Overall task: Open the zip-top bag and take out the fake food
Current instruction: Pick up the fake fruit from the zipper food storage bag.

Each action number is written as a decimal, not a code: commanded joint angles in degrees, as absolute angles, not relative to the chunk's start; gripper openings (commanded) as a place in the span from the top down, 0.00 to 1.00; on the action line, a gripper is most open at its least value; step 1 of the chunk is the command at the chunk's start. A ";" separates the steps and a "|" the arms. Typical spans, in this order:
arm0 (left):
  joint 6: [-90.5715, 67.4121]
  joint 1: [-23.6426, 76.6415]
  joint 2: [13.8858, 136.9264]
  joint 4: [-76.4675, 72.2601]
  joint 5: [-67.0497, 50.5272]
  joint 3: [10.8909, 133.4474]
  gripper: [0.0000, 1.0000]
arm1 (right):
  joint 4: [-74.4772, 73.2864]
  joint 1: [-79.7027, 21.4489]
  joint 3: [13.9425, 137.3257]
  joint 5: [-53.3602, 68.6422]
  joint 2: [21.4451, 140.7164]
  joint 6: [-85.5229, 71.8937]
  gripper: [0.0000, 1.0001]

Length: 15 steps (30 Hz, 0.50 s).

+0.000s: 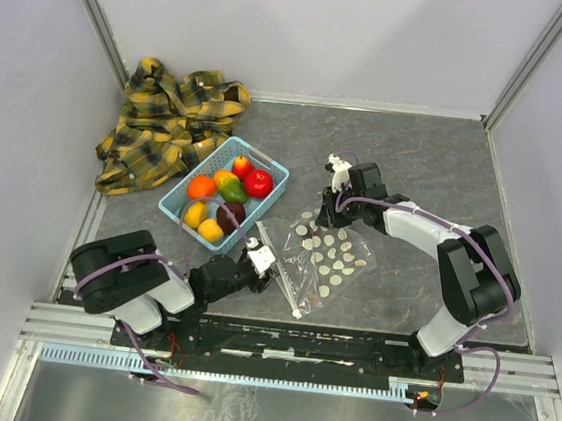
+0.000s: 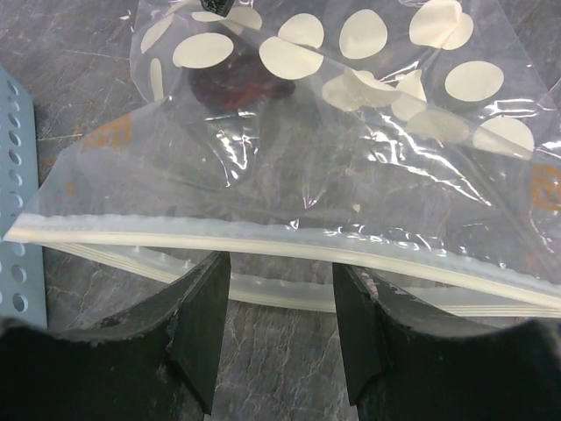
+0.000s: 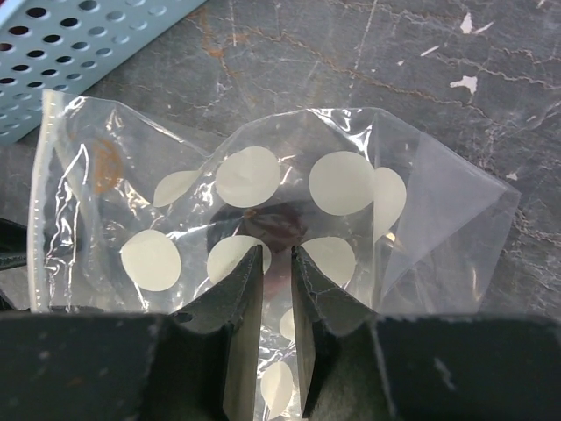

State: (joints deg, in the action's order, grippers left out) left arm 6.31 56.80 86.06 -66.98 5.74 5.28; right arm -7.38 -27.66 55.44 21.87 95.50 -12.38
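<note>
a: black fingers of the left gripper (image 2: 280, 282) sat nearest the lens. the jaws stood about half apart and held nothing, and the bag's white zip strip (image 2: 263, 239) ran across just past their tips.

b: and around that, biggest first?

a: dark grey stone-look table (image 1: 437, 157). then the light blue slotted plastic basket (image 1: 264, 156), holding glossy red, orange, yellow and green plastic fruits (image 1: 231, 187). then the clear plastic zip-top bag with white oval dots (image 1: 328, 256), which lay flat just beside the basket, between the two arms.

b: was the bag empty?

a: no. one small dark maroon plastic fruit (image 3: 276, 224) showed through the film, right at the tips of the right gripper (image 3: 276, 263).

b: the right jaws?

a: nearly together, with only a narrow slot between them and bag film in it. i couldn't tell whether they had pinched the film or only rested on it.

b: so what could have gone wrong?

a: my guess was three things. if the right jaws caught the maroon piece through the plastic, it would have been pinned inside. the film looked slick and crinkled, so a thin pinch could have slipped, and the whole bag would have slid instead of the mouth parting. and the strip's two lips lay close together by the left fingers, so closing there could have pressed them shut.
</note>
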 commanded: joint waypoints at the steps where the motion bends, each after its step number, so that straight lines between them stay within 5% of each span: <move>1: 5.60 56.05 90.79 -78.40 4.34 6.04 0.42 | -8.37 -28.14 58.51 18.15 96.10 -10.15 0.73; 15: 6.63 55.00 98.09 -83.40 4.14 9.24 0.34 | -9.34 -28.52 60.44 19.02 98.96 -8.52 0.72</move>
